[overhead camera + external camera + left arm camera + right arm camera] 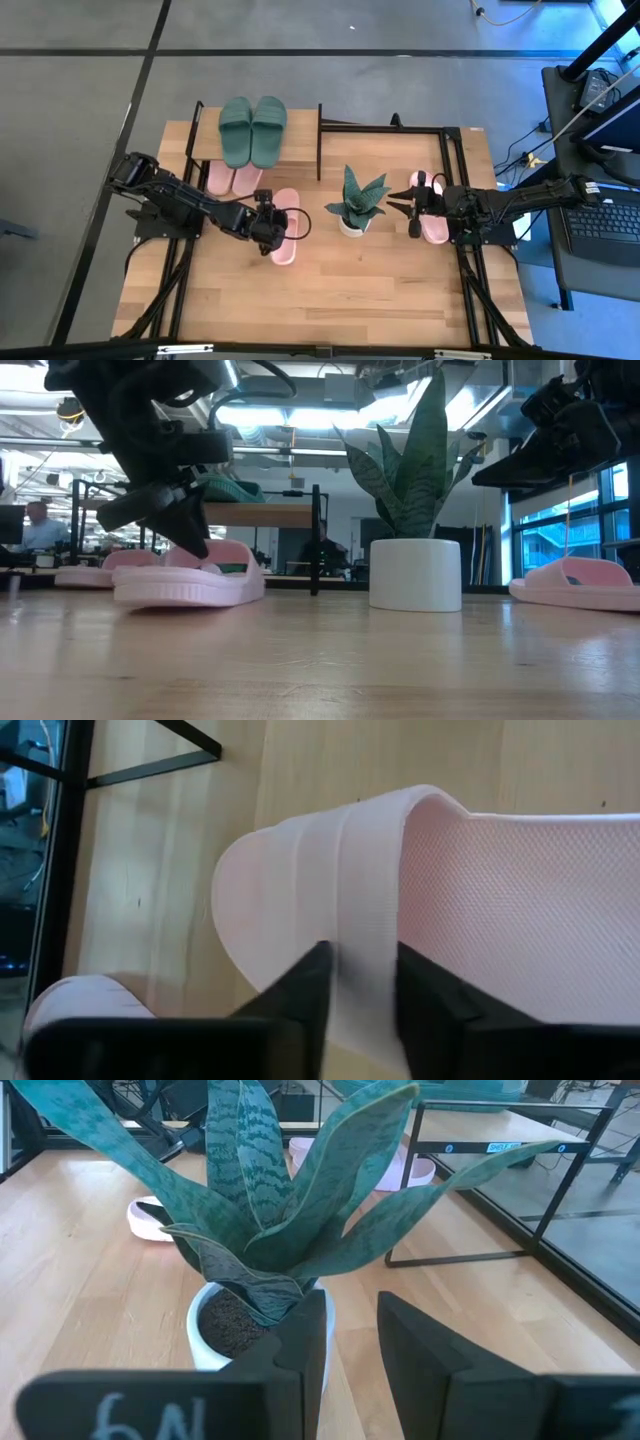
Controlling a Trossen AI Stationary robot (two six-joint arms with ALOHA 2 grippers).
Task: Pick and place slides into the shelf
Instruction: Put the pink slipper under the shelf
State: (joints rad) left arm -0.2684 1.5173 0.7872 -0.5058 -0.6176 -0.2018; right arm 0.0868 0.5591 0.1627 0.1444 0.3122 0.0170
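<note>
The left gripper (pixel 272 232) is down on a pale pink slide (pixel 285 240) lying loose in the middle of the tabletop (pixel 340 300), just in front of the shelf (pixel 300 150). From the left wrist view its fingers (pixel 300 995) are pinching the slide's wide strap (pixel 350 900), one finger on each side of it. In the low view the sole of that slide (pixel 190 585) looks flat on the wood.

The shelf sits at the back left of the tabletop. The dark green pair (pixel 252 130) is already on its wooden top board, side by side. A pink pair (pixel 232 180) sits at the lower level, poking out from under the board, right behind the slide being gripped.

The right gripper (pixel 408 207) hangs above the tabletop on the right side, between the snake plant (pixel 355 203) in its white pot and another pink slide (pixel 433 222) lying partly under the arm. Its fingers (pixel 300 1342) are spread with nothing between them, pointing at the plant. In the low view that right-hand slide (pixel 575 582) rests on the wood with the gripper up above it, not touching.

Past the table you can make out a person (pixel 40 525) sitting way in the background on the left.
</note>
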